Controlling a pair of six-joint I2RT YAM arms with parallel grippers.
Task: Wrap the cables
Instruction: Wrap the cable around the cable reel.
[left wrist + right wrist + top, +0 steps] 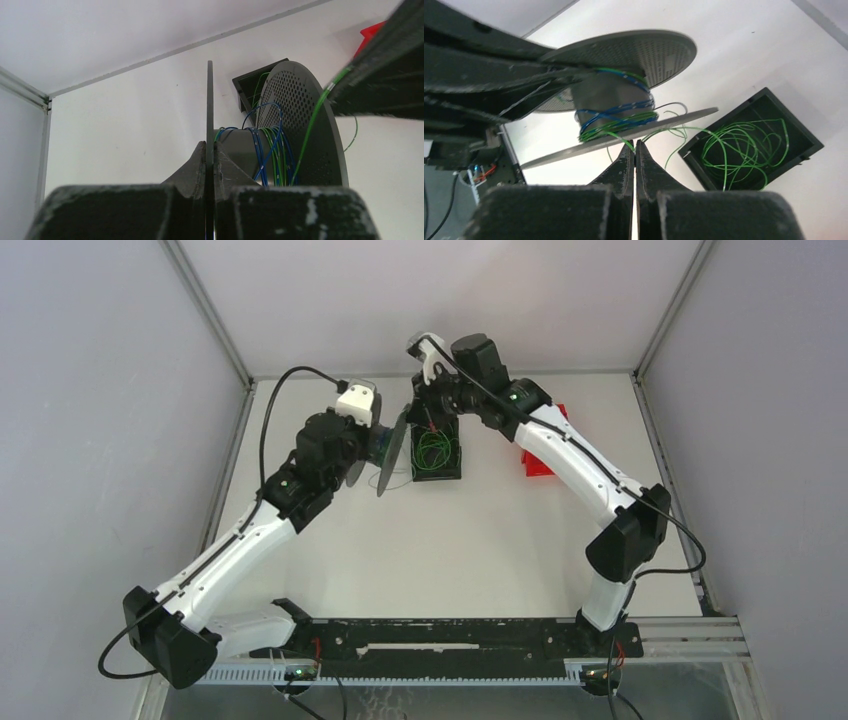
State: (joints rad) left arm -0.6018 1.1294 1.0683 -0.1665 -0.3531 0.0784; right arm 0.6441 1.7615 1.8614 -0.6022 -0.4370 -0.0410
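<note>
A grey spool point(392, 452) with two perforated discs is held up on edge over the table. My left gripper point(210, 147) is shut on the rim of its near disc point(210, 100). Blue and green cable turns point(272, 150) lie round the hub. My right gripper point(634, 146) is shut on a green cable point(616, 134) that runs from the hub point(611, 102) toward my fingertips. In the top view the right gripper point(428, 405) sits just above the black box point(437, 453) holding loose green cable point(744, 147).
A red object point(540, 455) lies on the table to the right of the black box, partly under my right arm. White walls with metal corner posts enclose the table. A black rail point(450, 635) runs along the near edge.
</note>
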